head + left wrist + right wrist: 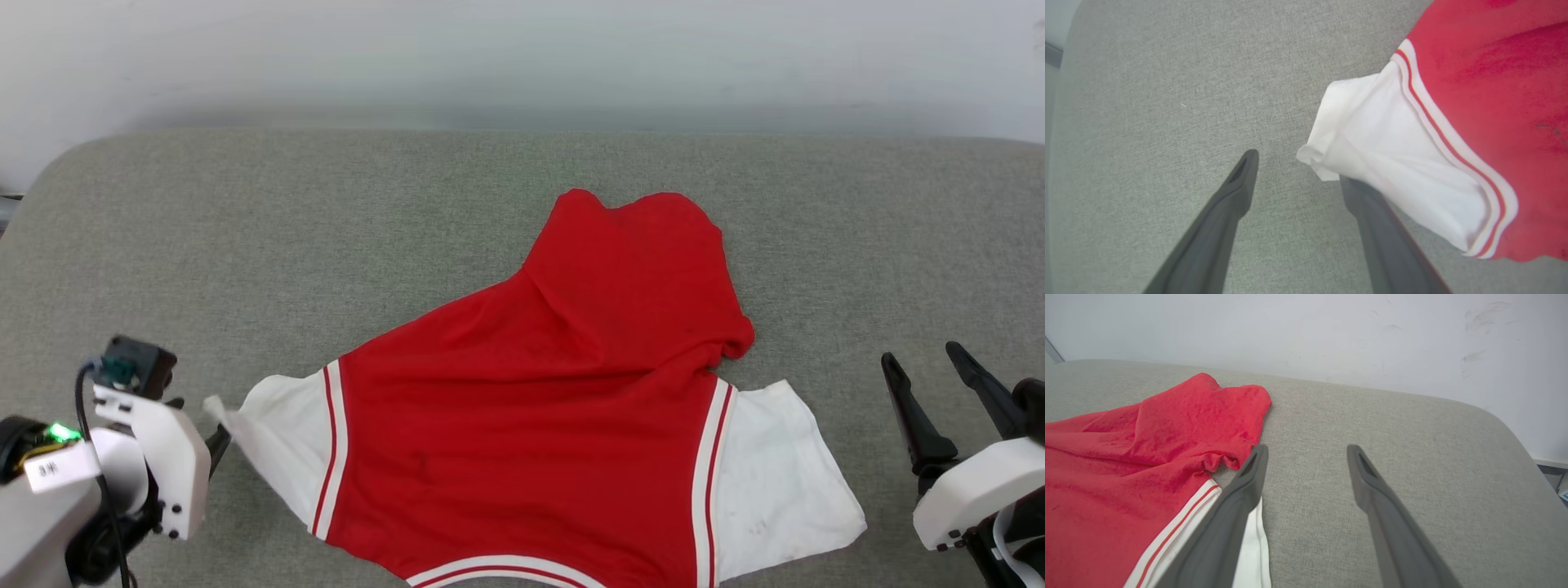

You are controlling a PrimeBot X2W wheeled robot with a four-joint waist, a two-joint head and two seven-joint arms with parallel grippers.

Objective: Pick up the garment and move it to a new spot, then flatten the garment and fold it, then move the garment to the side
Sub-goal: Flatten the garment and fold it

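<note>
Long dark fingers of my left gripper [1292, 171] stood wide apart and held nothing. The thin red jersey with white short sleeves and striped trim [531, 392] lay spread on the grey cloth cushion [245, 229], its far end bunched up. One sleeve tip lay over a left finger. My right gripper [1307, 449] was wide open and empty too, just beside the other sleeve.
</note>
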